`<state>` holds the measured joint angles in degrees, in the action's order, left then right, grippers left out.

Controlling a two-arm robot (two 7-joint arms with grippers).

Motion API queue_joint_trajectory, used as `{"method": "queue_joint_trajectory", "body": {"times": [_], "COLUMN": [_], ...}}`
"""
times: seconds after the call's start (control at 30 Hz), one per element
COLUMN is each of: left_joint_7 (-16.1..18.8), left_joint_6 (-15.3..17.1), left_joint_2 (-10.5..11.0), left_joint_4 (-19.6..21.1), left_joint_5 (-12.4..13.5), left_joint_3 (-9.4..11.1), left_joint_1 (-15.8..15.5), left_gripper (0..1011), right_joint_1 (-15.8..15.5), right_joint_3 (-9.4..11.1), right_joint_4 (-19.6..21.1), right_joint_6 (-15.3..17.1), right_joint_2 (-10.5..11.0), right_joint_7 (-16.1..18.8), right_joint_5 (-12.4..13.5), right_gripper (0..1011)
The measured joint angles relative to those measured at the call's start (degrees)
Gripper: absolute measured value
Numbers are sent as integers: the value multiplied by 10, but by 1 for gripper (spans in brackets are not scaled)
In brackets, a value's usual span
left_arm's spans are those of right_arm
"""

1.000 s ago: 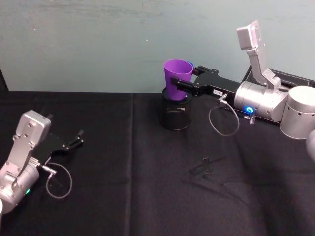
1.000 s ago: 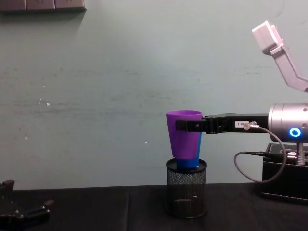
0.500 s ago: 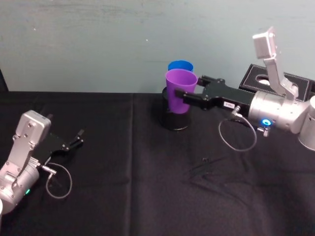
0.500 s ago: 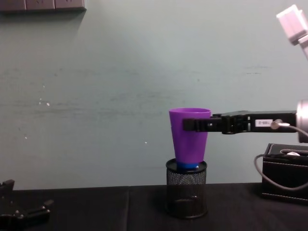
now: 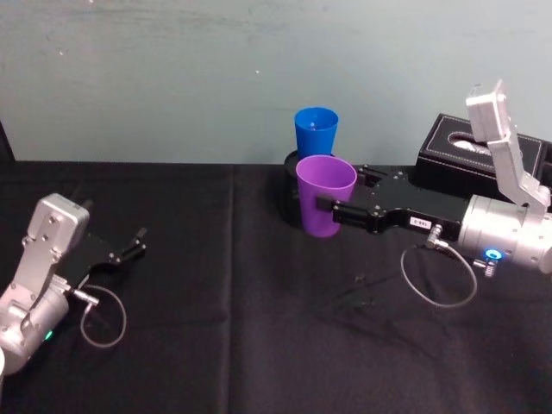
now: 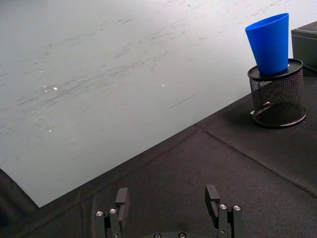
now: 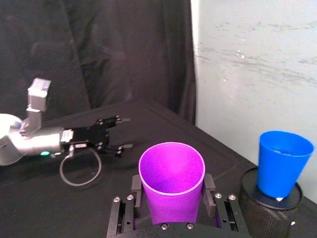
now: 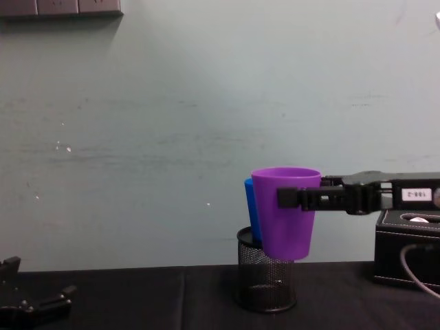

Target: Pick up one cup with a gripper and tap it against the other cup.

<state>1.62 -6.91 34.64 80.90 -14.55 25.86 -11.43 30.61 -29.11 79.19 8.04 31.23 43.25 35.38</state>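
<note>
Right gripper [image 5: 329,205]: fingers clamped across the purple cup [image 5: 324,221], one on each side of the wall just below the rim. Cup is upright, mouth up, carried clear of the black tablecloth [image 5: 241,293].

Progress:
- Pick-up: done. Cup is lifted and looks firmly seated between the fingers in the right wrist view.
- Tap: not made at this instant, as far as I can judge. The blue cup [image 5: 316,134] stands just beyond the held cup, slightly toward the robot's left. The chest view overlaps the two, but the right wrist view shows a gap between their walls.
- Remaining: close that gap and knock wall against wall.

Blue cup sits upright on top of the upturned black mesh pot [image 8: 265,283], all of it above the pot rim.

Surroundings:
- Mesh pot is the likely obstruction. In the chest view the purple cup's base hangs about level with the pot rim, so a straight push forward may strike the mesh and not the blue wall. A slightly higher approach looks safer.
- Black box [image 5: 455,145] lies beyond the right wrist, off the path to the blue cup.
- Cable loop [image 5: 440,278] hangs under the right wrist, clear of both cups.
- Left gripper [image 6: 166,198]: fingers spread, holding nothing, parked low over the cloth, well to the left of the working hand.
</note>
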Motion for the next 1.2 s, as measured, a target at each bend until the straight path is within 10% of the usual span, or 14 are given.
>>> {"method": "queue_joint_trajectory", "body": {"times": [1.2], "left_joint_7": [0], "left_joint_6": [0], "left_joint_2": [0], "left_joint_4": [0], "left_joint_5": [0], "left_joint_3": [0], "left_joint_1": [0], "left_gripper": [1011], "right_joint_1": [-49], "right_joint_3": [-9], "right_joint_4": [51], "right_joint_6": [-18], "right_joint_2": [41], "right_joint_7": [-14], "right_joint_5": [32], "right_gripper": [721]}}
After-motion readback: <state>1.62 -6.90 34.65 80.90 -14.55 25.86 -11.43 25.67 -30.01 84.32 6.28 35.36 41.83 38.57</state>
